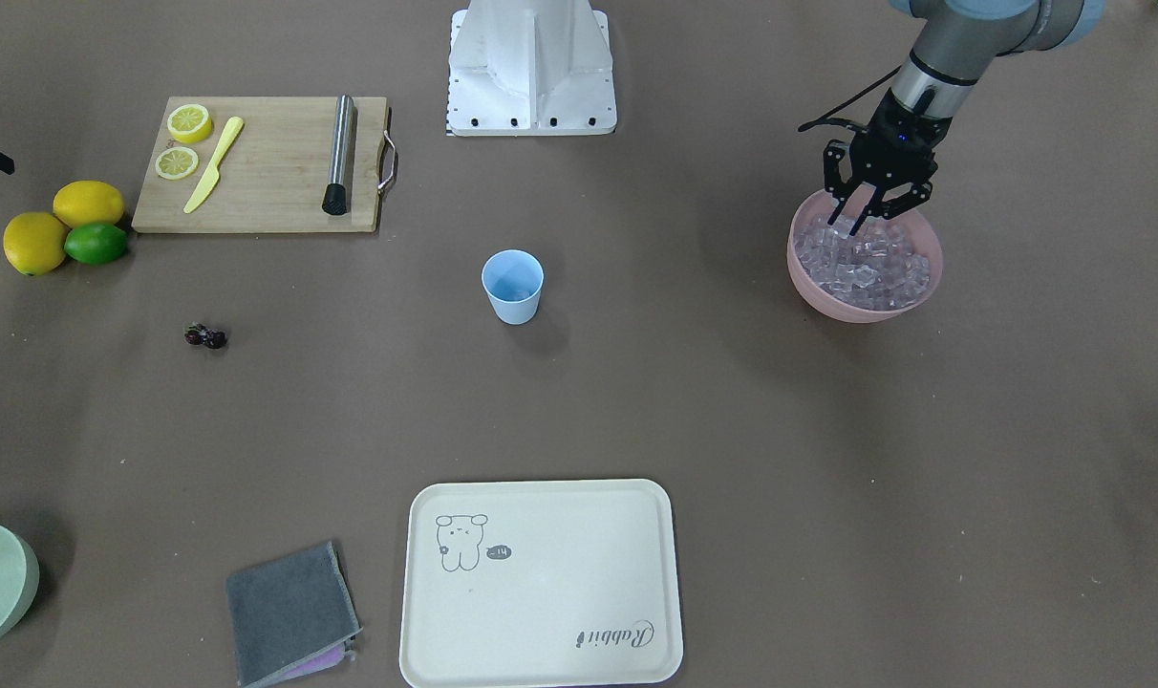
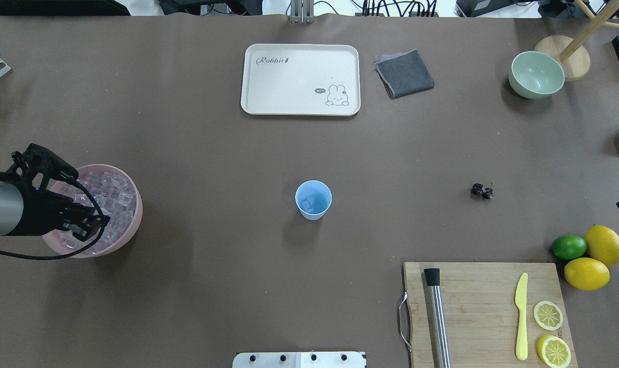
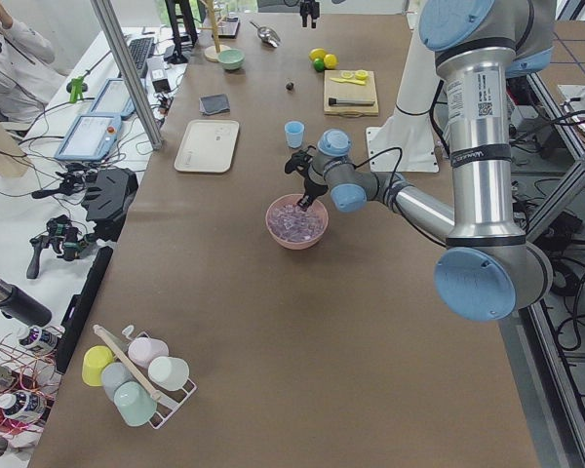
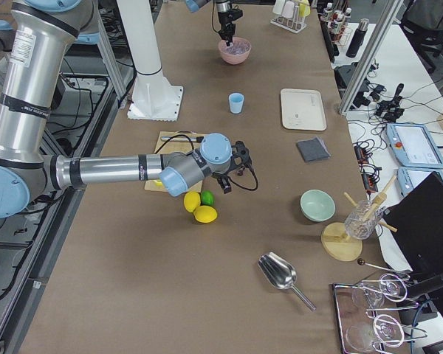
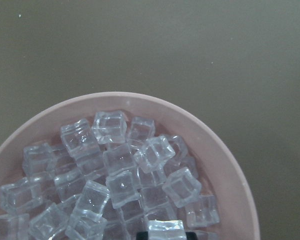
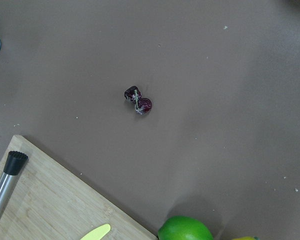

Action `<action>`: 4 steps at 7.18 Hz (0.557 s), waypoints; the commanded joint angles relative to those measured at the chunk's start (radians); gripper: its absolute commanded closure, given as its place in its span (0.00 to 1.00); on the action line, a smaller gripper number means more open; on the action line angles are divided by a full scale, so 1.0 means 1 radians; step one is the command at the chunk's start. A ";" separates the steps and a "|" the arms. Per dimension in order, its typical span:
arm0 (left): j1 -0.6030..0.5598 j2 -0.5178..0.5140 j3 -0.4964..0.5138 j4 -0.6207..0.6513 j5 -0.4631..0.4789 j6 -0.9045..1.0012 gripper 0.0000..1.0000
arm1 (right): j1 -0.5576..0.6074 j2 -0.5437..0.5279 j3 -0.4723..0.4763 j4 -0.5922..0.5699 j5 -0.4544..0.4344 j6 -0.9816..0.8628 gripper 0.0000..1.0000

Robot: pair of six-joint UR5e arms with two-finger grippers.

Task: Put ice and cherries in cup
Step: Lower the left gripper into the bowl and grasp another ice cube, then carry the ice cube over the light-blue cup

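The left hand is lifting an ice cube from the ice heaped in the pink bowl, well left of the cup standing mid-desk. The right hand is hovering by the lemons, near the cherries lying on the desk. It is wide open.

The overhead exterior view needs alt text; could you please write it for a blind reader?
The left gripper hangs over a pink bowl of ice at the view's left; the light blue cup stands mid-table, with the cherries lying to its right.
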 commanded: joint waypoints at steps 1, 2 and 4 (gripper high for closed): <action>0.002 -0.158 -0.004 0.097 -0.021 -0.137 1.00 | -0.014 0.014 0.006 0.000 -0.007 0.022 0.01; 0.017 -0.291 0.002 0.217 -0.020 -0.218 1.00 | -0.026 0.024 0.013 0.000 -0.013 0.037 0.01; 0.088 -0.583 0.042 0.531 0.038 -0.368 1.00 | -0.044 0.032 0.012 0.000 -0.015 0.048 0.01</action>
